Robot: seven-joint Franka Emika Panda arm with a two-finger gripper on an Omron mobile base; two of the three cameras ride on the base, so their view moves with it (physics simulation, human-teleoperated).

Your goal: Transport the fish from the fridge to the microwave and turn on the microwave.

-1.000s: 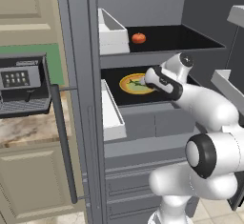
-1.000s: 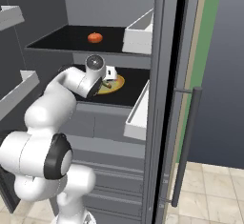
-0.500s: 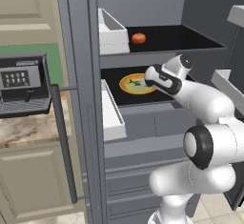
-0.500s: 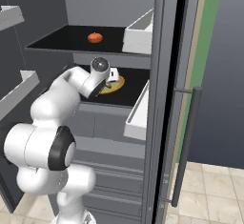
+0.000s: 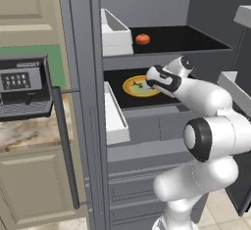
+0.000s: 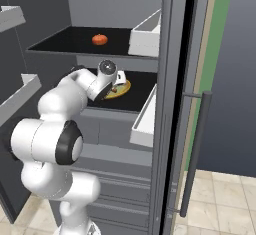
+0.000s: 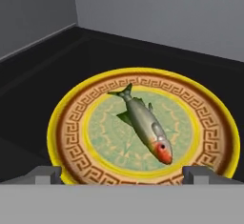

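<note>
The fridge [image 5: 83,102] is seen open, with the arm reaching onto its lower black shelf [image 7: 43,75]; compared with a second ago, the hand has been carried a little further in over the yellow plate [image 7: 71,123]. The gripper [image 7: 122,174] is held with its fingertips [image 7: 45,173] wide apart, clamped on nothing, at the plate's near rim. The fish [image 7: 143,125] lies ahead of the fingers on the plate's green centre. A tomato [image 5: 142,38] sits on the shelf above the hand.
</note>
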